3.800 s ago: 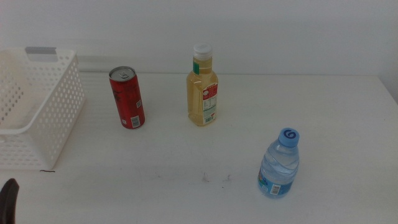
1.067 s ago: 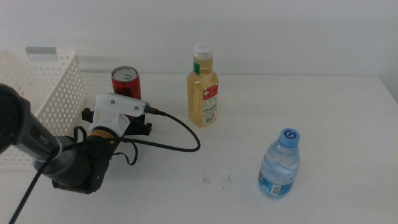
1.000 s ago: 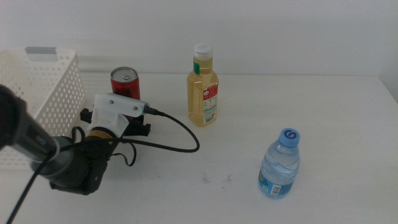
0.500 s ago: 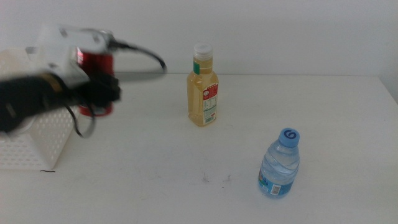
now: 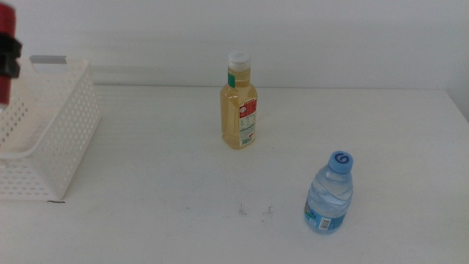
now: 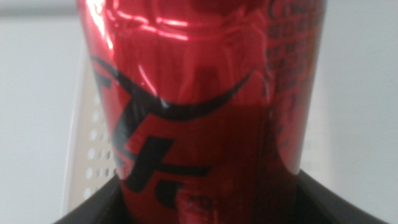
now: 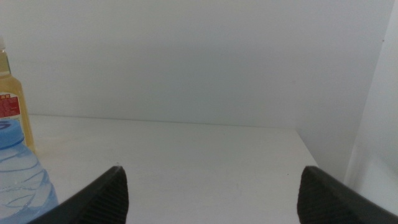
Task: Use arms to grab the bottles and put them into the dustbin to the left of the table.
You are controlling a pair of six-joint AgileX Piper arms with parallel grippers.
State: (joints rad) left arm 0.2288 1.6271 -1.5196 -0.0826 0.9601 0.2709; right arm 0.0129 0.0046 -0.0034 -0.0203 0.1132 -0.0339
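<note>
Clamping the red can (image 6: pixel 205 106), left gripper (image 5: pixel 9 55) hangs over dustbin (image 5: pixel 69 125).

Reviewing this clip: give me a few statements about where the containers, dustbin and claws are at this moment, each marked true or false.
1. The left claw holds the red can. True.
2. The red can stands on the table beside the juice bottle. False: it is up at the middle view's left edge, over the white dustbin.
3. The water bottle lies on its side. False: it stands upright.
4. The right claw is open, holding nothing. True.
</note>
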